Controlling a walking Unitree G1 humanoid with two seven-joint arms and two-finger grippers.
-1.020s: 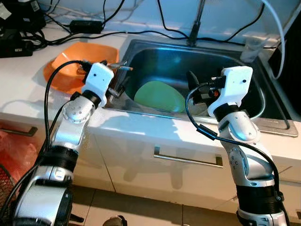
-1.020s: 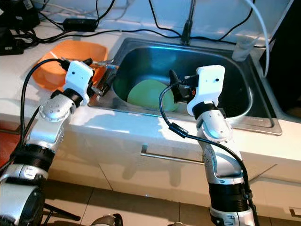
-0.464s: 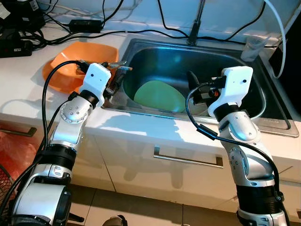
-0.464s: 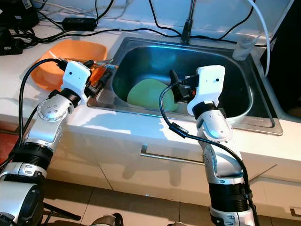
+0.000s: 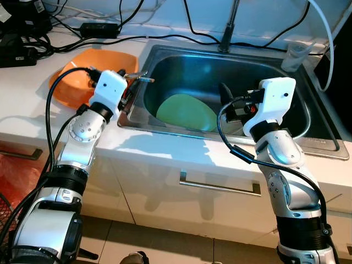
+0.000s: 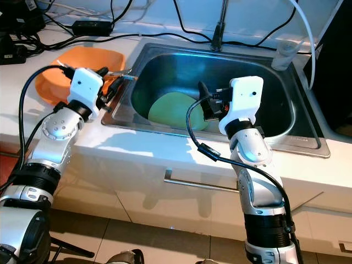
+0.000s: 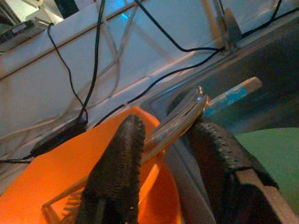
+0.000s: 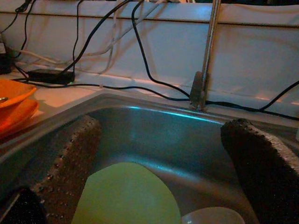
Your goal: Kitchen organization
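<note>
Left claw is open around metal utensils resting in the orange bowl at the sink's edge, while right claw gapes wide and empty above the green plate in the basin.

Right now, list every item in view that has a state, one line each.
Left gripper: open, empty, around metal utensils resting in the bowl.
Right gripper: open, empty, above the sink.
Orange bowl: upright on the counter.
Green plate: lying in the sink.
Clear cup: upright behind the sink.
</note>
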